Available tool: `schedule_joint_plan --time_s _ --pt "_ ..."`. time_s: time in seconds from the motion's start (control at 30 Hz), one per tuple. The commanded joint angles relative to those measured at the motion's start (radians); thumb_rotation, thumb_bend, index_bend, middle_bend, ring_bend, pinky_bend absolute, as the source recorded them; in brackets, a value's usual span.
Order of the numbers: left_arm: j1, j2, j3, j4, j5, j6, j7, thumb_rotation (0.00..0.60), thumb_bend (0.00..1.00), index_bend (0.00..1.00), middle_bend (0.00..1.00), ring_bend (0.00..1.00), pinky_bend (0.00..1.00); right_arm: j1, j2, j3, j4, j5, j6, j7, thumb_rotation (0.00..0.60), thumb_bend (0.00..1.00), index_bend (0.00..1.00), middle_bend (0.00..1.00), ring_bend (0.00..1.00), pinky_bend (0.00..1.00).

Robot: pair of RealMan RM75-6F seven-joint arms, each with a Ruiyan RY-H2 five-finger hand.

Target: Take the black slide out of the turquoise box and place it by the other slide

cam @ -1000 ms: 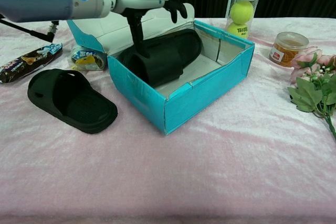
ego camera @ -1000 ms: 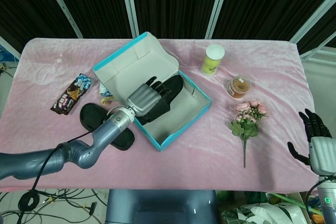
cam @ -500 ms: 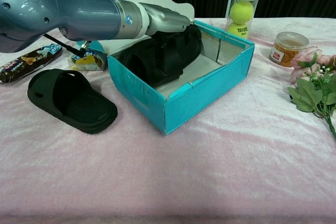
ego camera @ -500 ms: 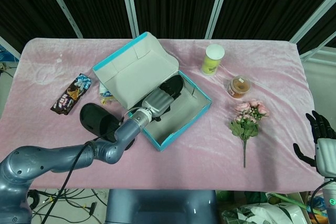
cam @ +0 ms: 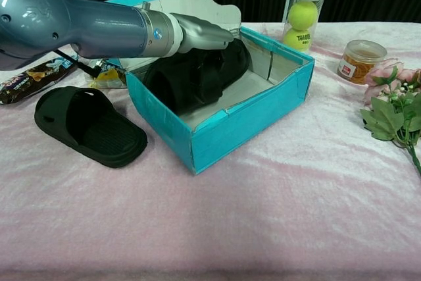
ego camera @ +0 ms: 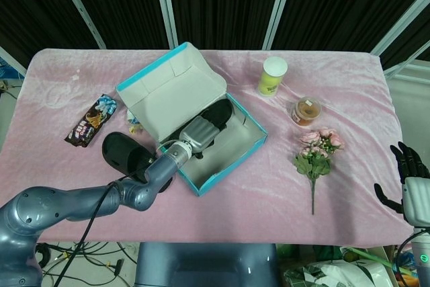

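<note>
The turquoise box point(ego camera: 228, 159) point(cam: 243, 129) lies open in the middle of the pink table, its lid point(ego camera: 168, 95) tipped back. The black slide point(ego camera: 220, 112) point(cam: 187, 83) sits inside, leaning against the box's left wall. My left hand point(ego camera: 200, 130) point(cam: 197, 31) lies on top of the slide, its fingers curled down over the strap, gripping it. The other black slide point(ego camera: 119, 153) point(cam: 89, 126) lies flat on the table just left of the box. My right hand point(ego camera: 411, 186) hangs open past the table's right front corner, holding nothing.
A tennis-ball can point(ego camera: 272, 75) point(cam: 304, 11) and a small jar point(ego camera: 306, 111) point(cam: 359, 59) stand behind and to the right of the box. Pink flowers point(ego camera: 316, 149) point(cam: 395, 106) lie at the right. A snack bar point(ego camera: 91, 120) point(cam: 29, 78) lies at the far left.
My left hand came down from above the box onto the slide and closed on it. The box has since shifted and turned a little to the left. The right hand shifted slightly.
</note>
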Motion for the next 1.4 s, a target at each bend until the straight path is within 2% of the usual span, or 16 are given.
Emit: schedule_joint_plan --time_s 0.03,0.17,0.37,0.53,0.6,0.67,0.73,0.83,0.97,1.17,1.4 --pt "0.023 -0.016 -0.019 0.017 0.073 0.041 -0.059 0.600 0.05 0.22 0.55 0.34 0.05 0.000 0.000 0.001 -0.002 0.000 0.000 -0.002 0.600 0.26 0.00 0.02 0.00 0.19" --pt "0.067 -0.038 -0.045 0.049 0.245 0.102 -0.193 0.600 0.06 0.34 0.62 0.39 0.09 0.002 0.000 0.003 -0.006 -0.002 -0.002 -0.006 0.600 0.26 0.00 0.02 0.00 0.19" --pt "0.106 -0.067 -0.058 0.107 0.439 0.165 -0.370 0.600 0.11 0.50 0.71 0.47 0.15 0.004 -0.001 0.005 -0.008 -0.002 -0.005 -0.009 0.600 0.26 0.00 0.02 0.00 0.19" --pt "0.124 -0.076 -0.060 0.142 0.543 0.193 -0.486 0.600 0.19 0.53 0.73 0.49 0.18 0.003 -0.002 0.006 -0.006 -0.002 -0.006 -0.006 0.600 0.26 0.00 0.02 0.00 0.19" --pt "0.132 -0.073 -0.070 0.137 0.562 0.202 -0.527 0.600 0.24 0.54 0.73 0.49 0.18 0.003 -0.003 0.006 -0.004 -0.001 -0.007 -0.004 0.600 0.26 0.00 0.02 0.00 0.19" --pt "0.140 -0.066 -0.081 0.121 0.568 0.196 -0.572 0.600 0.33 0.54 0.73 0.49 0.19 0.002 -0.004 0.006 -0.003 -0.001 -0.007 -0.002 0.600 0.26 0.00 0.02 0.00 0.19" --pt "0.142 -0.052 -0.081 0.108 0.565 0.169 -0.584 0.600 0.39 0.53 0.73 0.50 0.19 0.002 -0.005 0.006 -0.001 -0.003 -0.006 -0.001 0.600 0.26 0.00 0.02 0.00 0.19" --pt "0.135 -0.018 -0.061 0.097 0.542 0.108 -0.508 0.600 0.42 0.52 0.73 0.50 0.19 0.002 -0.007 0.006 0.001 -0.004 -0.005 0.002 0.600 0.26 0.00 0.02 0.00 0.19" --pt "0.138 -0.015 -0.060 0.065 0.397 0.069 -0.355 0.600 0.41 0.49 0.73 0.50 0.22 0.002 -0.009 0.005 0.005 -0.003 -0.010 0.004 0.600 0.26 0.00 0.02 0.00 0.19" --pt "0.136 -0.057 -0.072 0.032 0.175 0.113 -0.183 0.600 0.40 0.46 0.73 0.52 0.28 0.005 -0.011 0.005 0.005 -0.002 -0.016 0.001 0.600 0.26 0.00 0.02 0.00 0.19" --pt "0.128 -0.101 -0.083 0.039 0.095 0.130 -0.132 0.600 0.40 0.46 0.74 0.54 0.36 0.006 -0.010 0.007 0.001 0.002 -0.020 -0.004 0.600 0.26 0.00 0.02 0.00 0.19"
